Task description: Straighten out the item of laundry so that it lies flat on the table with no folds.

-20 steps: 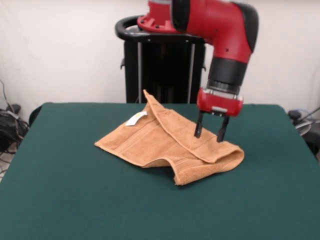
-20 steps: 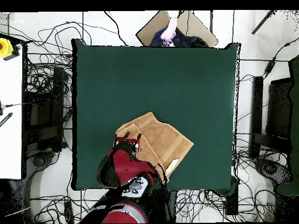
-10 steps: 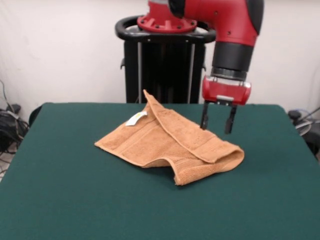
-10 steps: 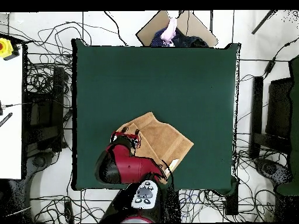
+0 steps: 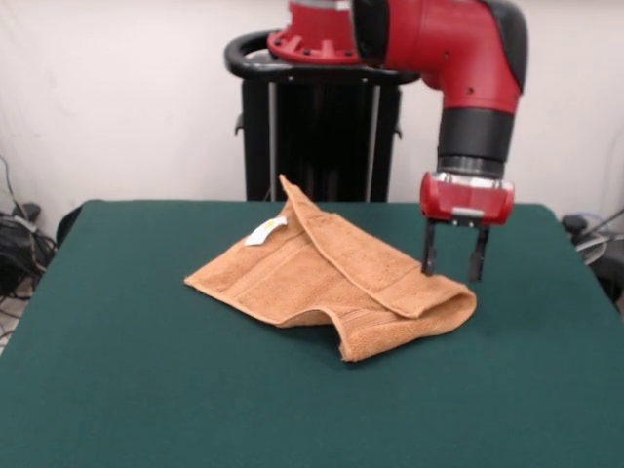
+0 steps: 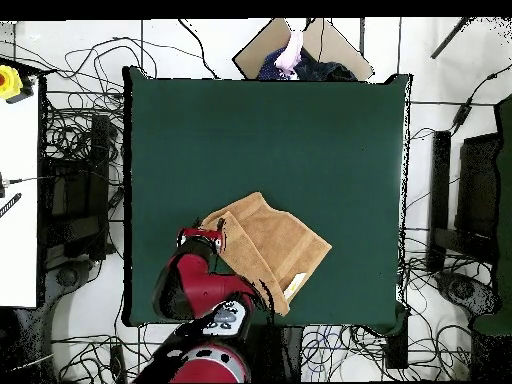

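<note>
The orange-tan towel [image 5: 322, 278] lies on the green table [image 5: 146, 390], folded over itself with a raised flap along its far edge and a rolled fold at the right end. Its small white tag [image 5: 264, 231] shows near the back. In the overhead view the towel [image 6: 275, 240] sits near the table's [image 6: 270, 130] bottom edge. My gripper [image 5: 450, 268] is open and empty, hanging just above the towel's right end. From above, the gripper's red head [image 6: 200, 240] is at the towel's left corner.
The black pedestal [image 5: 317, 117] stands behind the table's far edge. Cables [image 6: 75, 200] cover the floor around the table. A cardboard box [image 6: 300, 45] and some pale and dark cloths show past the table's top edge in the overhead view.
The open gripper has moved right along the towel's fold, rising first and then coming down at the towel's right end. The towel has not moved.
</note>
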`<action>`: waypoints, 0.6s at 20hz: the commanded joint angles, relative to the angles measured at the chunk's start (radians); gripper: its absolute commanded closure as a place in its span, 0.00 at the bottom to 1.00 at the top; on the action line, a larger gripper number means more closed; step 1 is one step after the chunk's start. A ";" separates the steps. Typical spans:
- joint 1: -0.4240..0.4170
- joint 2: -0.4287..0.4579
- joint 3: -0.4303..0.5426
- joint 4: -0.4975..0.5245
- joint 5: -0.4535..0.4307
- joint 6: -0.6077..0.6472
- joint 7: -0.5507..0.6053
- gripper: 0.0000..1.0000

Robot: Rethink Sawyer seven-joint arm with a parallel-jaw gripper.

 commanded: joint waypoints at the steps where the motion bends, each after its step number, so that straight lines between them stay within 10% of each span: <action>1: 0.011 0.103 0.064 -0.028 0.088 -0.033 0.235 0.00; 12: 0.089 0.113 -0.014 -0.039 0.248 -0.202 0.223 0.00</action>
